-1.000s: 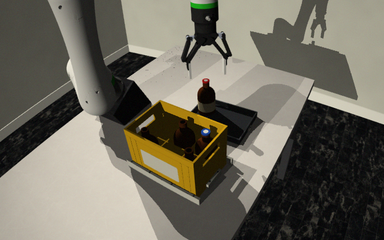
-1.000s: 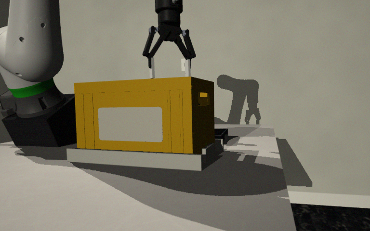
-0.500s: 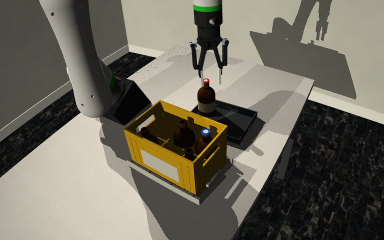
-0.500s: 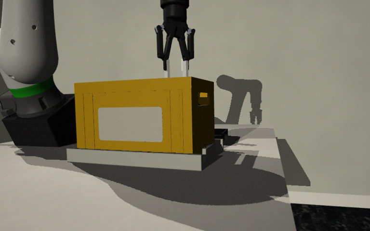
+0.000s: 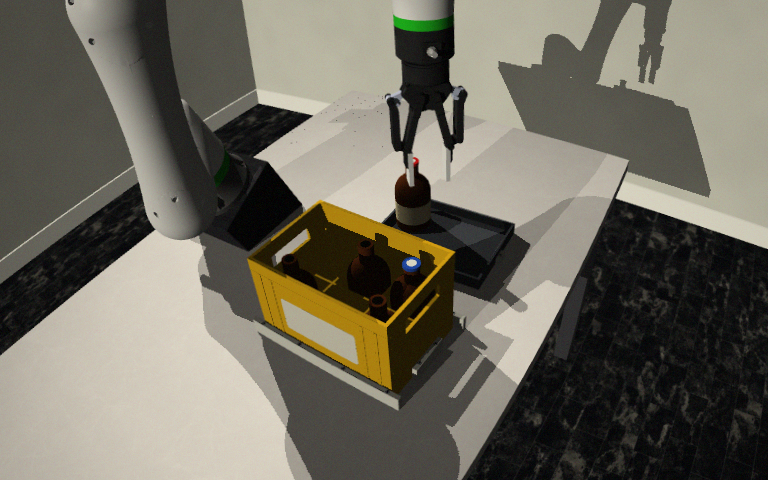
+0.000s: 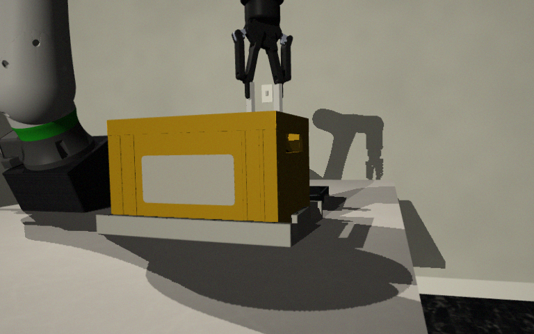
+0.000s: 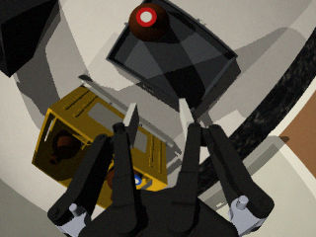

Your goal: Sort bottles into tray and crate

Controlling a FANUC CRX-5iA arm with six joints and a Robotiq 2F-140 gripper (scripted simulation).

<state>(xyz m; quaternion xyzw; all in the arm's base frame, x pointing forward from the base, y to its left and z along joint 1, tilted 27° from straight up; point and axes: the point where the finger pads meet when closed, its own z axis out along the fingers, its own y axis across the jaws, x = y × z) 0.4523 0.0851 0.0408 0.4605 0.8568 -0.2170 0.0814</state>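
Behind crate (image 6: 188, 129), tray (image 6: 318, 191) mostly hidden

You're looking at a bare test cell, more lab than workshop or home. Plain pale walls (image 5: 566, 33) with a light skirting board (image 5: 679, 215) run round a dark marbled tile floor (image 5: 651, 339). One big pale table (image 5: 113, 350) fills the room, and the white arm (image 5: 141, 113) sits bolted on a black pedestal (image 5: 266, 209) at its edge. You've got no shelves, windows or furniture in shot, just hard shadows and a small white switch or socket plate on the wall.
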